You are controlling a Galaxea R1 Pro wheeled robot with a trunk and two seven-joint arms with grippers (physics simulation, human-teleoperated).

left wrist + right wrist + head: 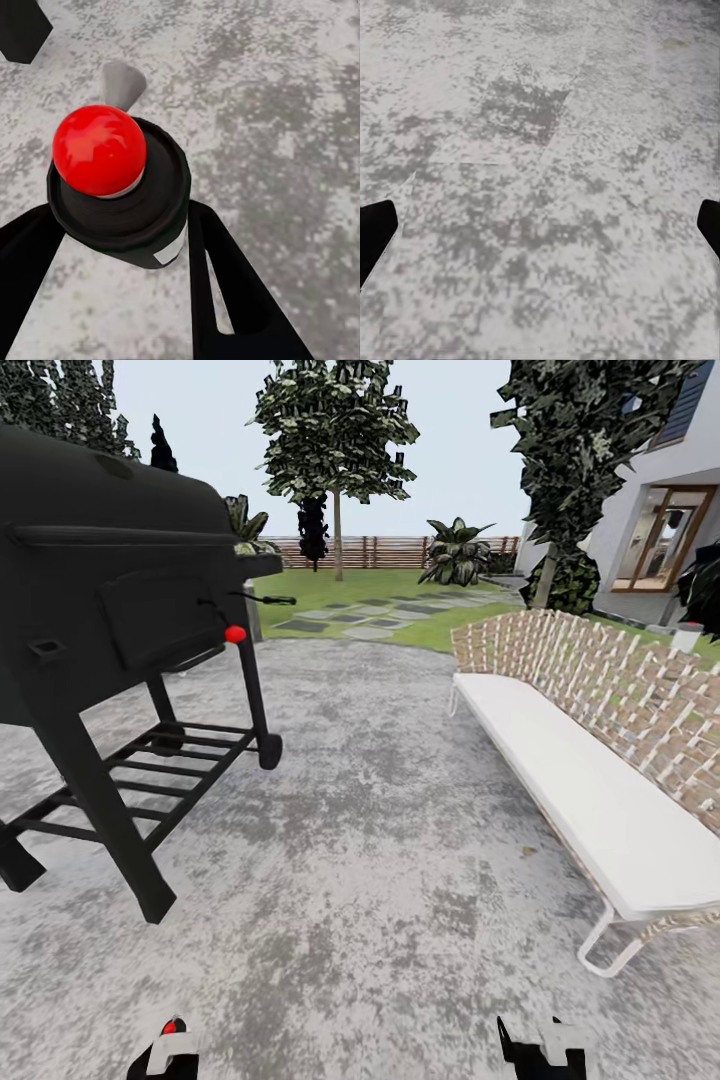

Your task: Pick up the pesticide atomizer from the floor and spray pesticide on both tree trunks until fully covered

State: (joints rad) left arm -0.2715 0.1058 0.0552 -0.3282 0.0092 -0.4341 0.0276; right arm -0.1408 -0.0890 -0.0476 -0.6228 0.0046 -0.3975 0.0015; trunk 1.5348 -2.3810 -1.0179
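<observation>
You had the pesticide atomizer (120, 195) clamped in your left gripper (124, 247), red tip up, the black fingers (232, 292) pressed against either side of its black body, a patch of its white band showing at the lower edge. In the head view that same gripper (165, 1052) sat at the bottom edge with the red tip peeking out over it, above the mottled grey paving (380, 860). Your right gripper (540, 1050) hung low on the other side, and through its wrist camera the two finger tips (375, 232) stood wide apart with nothing but paving (540, 187) between them: released and carrying nothing. A big black barrel grill (110, 590) on a slatted stand stood close on your left, a red knob on its side. A woven bench (600, 760) with a white cushion ran along your right. Beyond the paving lay the garden (330, 585), lawn and grey stepping stones (370, 618), a wooden fence (390, 550) at the back. One of the trees (337, 440) rose mid-lawn on its slim trunk (338, 540); a second tree (590, 430) stood nearer the house (670, 510) on the right, its tilted trunk (547, 580) pale.
</observation>
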